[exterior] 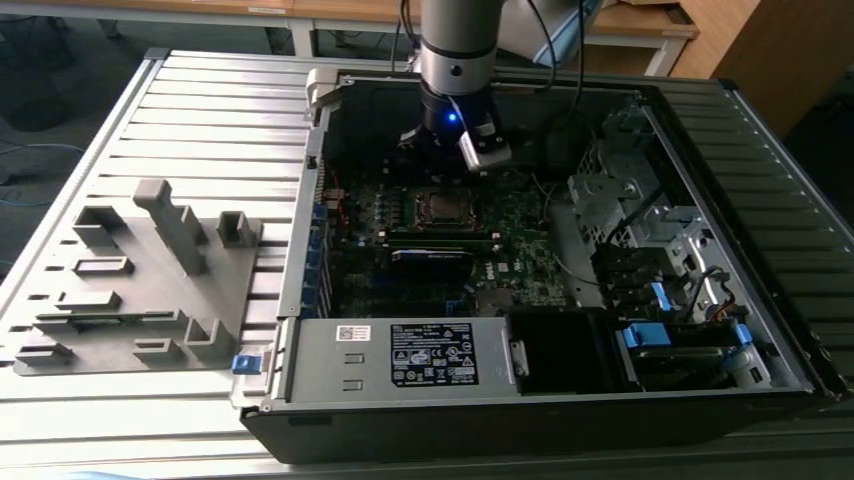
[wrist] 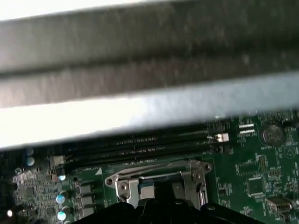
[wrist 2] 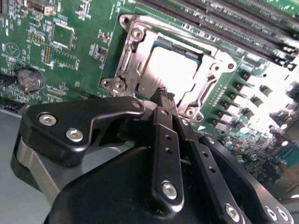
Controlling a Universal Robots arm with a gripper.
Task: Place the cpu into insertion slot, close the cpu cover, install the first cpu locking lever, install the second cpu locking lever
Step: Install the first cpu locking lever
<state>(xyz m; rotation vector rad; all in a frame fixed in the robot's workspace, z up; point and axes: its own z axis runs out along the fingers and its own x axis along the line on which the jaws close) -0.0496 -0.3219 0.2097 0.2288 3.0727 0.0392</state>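
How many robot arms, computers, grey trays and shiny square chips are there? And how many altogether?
robot arm: 1
computer case: 1
grey tray: 1
cpu: 1
Total: 4

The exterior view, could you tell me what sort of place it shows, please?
Probably a robotics lab or test bench for computer assembly: an open desktop case lies on a ribbed metal table, a grey parts fixture sits beside it, and wooden desks stand behind.
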